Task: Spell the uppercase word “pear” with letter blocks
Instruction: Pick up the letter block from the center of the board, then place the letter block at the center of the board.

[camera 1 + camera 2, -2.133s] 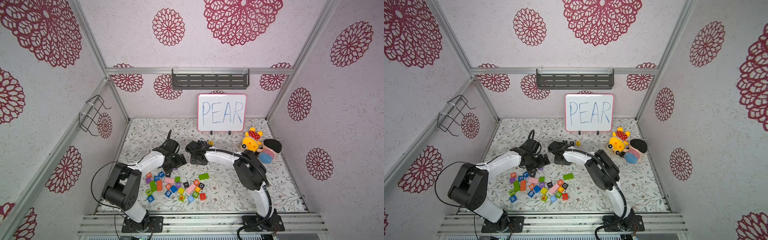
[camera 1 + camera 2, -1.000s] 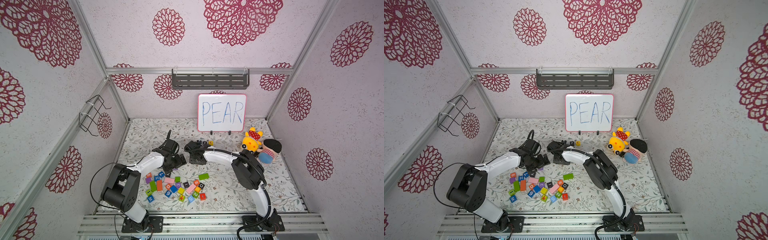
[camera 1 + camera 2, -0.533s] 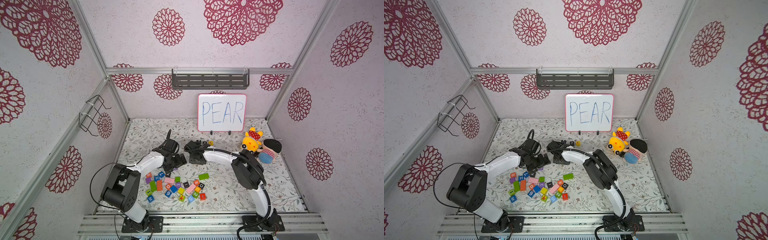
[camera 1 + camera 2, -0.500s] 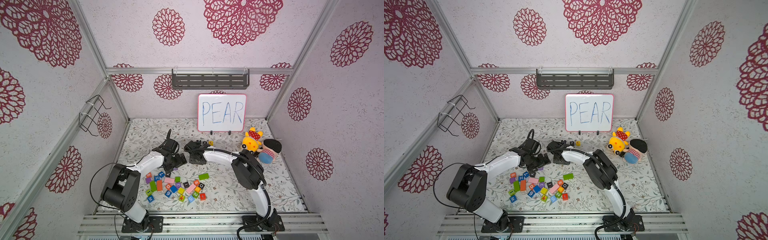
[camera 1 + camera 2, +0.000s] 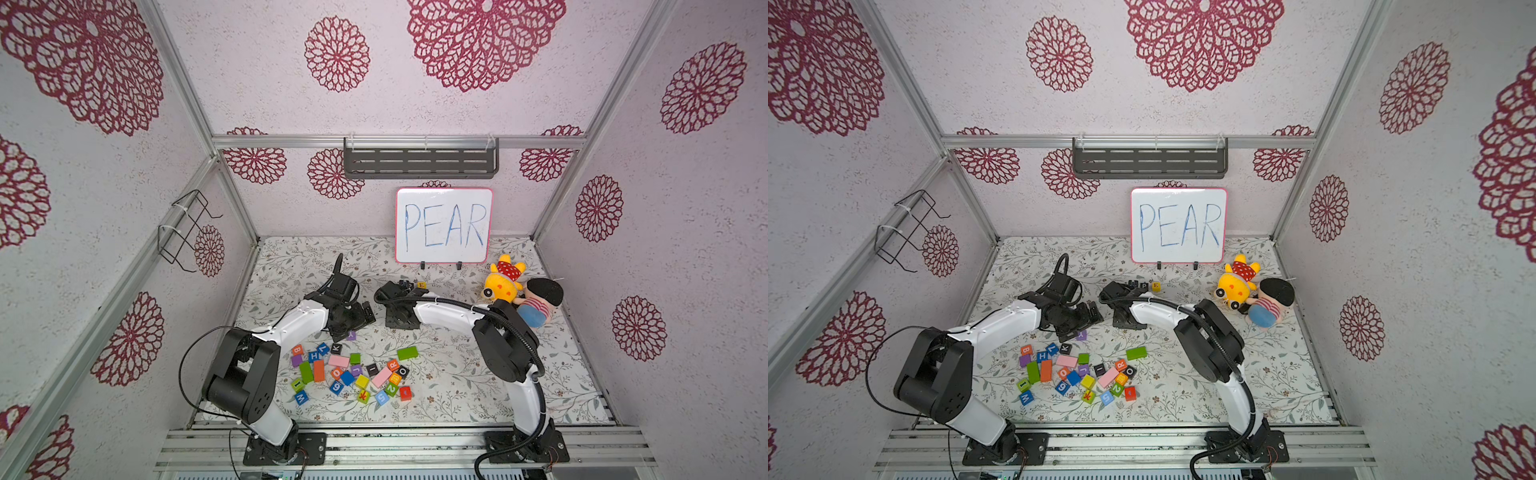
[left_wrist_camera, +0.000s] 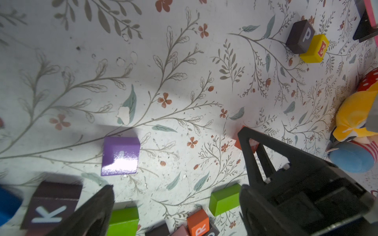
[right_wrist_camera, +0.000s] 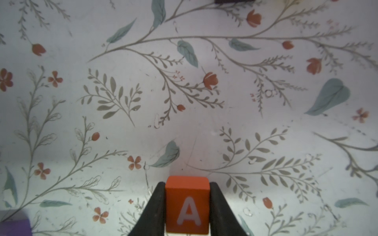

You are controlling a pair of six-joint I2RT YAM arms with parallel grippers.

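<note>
Right pincer (image 7: pixel 187 183): closed on the small orange-red painted cube with a white A (image 7: pixel 187 206). The jaws press flat on two opposite side faces, and the letter shows between them.
Left pincer (image 6: pixel 175 158): spread wide and holding nothing, over the floral-print tabletop (image 6: pixel 163 71).
Row so far: the small black cube with a white P (image 6: pixel 299 36) touches the small yellow cube with a red E (image 6: pixel 315 49), near the white PEAR board (image 5: pixel 442 226).
In the pile: the orange-red cube with a white R (image 5: pixel 392 365).
Handling: probably light and rigid. Glossy paint may slip, so a centred grip on flat opposite faces suits it.
Placement: A belongs just beside E, on the side away from P, set down without nudging the row.
</note>
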